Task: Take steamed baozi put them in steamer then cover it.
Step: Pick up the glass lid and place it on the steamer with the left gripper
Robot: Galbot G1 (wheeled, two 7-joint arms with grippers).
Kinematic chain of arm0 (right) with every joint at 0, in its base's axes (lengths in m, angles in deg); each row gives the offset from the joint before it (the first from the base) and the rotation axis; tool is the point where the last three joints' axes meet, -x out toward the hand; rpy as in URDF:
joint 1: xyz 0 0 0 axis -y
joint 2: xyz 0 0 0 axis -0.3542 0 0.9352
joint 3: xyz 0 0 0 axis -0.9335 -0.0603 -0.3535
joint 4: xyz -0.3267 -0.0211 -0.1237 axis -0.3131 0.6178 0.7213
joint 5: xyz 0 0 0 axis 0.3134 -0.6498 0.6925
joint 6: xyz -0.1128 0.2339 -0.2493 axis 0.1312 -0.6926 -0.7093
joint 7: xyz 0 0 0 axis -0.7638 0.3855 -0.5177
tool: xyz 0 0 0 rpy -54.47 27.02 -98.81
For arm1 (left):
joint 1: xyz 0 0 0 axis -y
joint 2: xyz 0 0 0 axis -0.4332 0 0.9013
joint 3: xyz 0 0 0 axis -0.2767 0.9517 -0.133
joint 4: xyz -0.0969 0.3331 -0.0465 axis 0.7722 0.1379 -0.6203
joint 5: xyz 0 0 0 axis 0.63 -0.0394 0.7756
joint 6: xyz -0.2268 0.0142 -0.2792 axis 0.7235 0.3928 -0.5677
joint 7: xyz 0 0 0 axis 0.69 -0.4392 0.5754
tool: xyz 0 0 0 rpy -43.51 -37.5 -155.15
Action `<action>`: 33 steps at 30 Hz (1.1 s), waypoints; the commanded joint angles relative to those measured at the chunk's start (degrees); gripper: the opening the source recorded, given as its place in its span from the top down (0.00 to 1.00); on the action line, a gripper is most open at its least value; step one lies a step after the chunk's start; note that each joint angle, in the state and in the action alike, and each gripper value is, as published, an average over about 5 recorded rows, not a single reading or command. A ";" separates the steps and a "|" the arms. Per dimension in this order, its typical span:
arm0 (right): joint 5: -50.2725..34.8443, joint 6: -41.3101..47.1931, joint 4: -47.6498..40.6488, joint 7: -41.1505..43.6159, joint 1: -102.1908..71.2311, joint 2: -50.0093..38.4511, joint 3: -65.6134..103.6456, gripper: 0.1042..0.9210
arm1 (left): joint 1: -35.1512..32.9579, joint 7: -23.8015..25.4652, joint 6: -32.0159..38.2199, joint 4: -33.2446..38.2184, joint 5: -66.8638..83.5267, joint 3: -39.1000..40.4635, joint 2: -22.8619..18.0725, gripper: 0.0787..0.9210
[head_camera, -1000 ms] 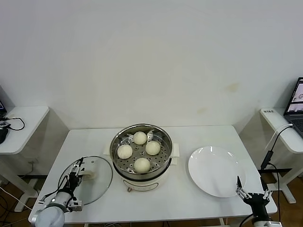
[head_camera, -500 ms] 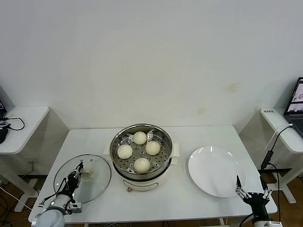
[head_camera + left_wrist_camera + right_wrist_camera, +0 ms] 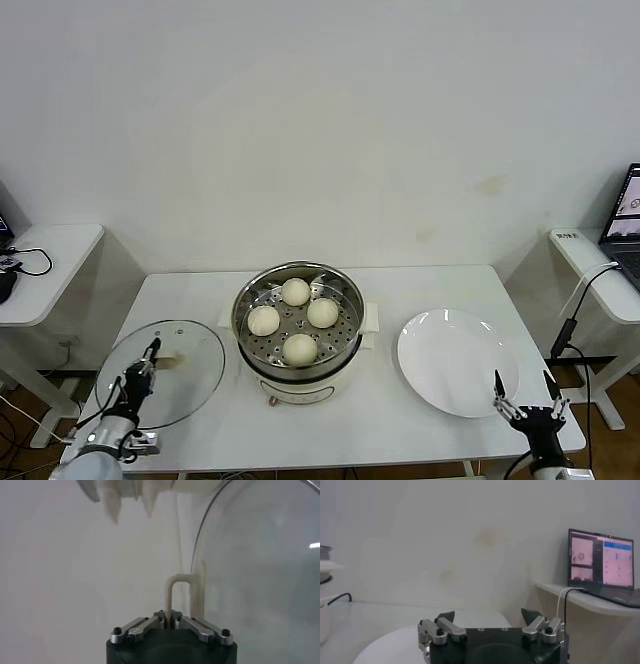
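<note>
1. Left pincer [image 3: 148, 352], at about 8 o'clock from the steamer [image 3: 298, 318], is clamped on the cream handle [image 3: 179, 596] of the cover [image 3: 162, 372]; the left wrist view shows its jaws pinched tight on that bar. Right pincer [image 3: 520, 392] waits at the bench's [image 3: 420, 285] near right corner, at 5 o'clock of the plate [image 3: 455, 362], jaws spread wide and holding nothing.
2. Bench holds the steamer at its centre, uncovered.
3. Plate sits at 3 o'clock of the steamer, bare, so loading looks done.
4. Cover hangs tilted in the left pincer at the bench's near left corner, seemingly off the surface, close beside the steamer.
5. Baozi [image 3: 299, 347]: all four lie on the perforated tray inside the steamer.
6. Left to do, as I judge it: carry the cover toward 2 o'clock, level it over the rim, set it down and release.
</note>
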 commanded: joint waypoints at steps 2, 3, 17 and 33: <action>-0.08 -0.15 0.04 0.19 -0.03 -0.93 -0.85 0.12 | -3.80 4.02 -1.74 10.32 4.84 -9.63 3.66 0.93; -0.05 -0.17 -0.04 0.23 -0.01 -1.03 -0.98 0.12 | -3.76 4.81 -2.10 10.86 5.36 -10.48 4.21 0.93; 2.60 -0.55 -0.96 0.24 0.79 -0.35 -2.38 0.12 | -2.64 15.45 -12.94 22.38 15.84 -4.85 11.53 0.93; 12.83 -2.43 -1.95 -0.94 0.79 3.64 -3.98 0.12 | 15.31 22.65 -26.78 25.84 5.82 24.02 7.98 0.93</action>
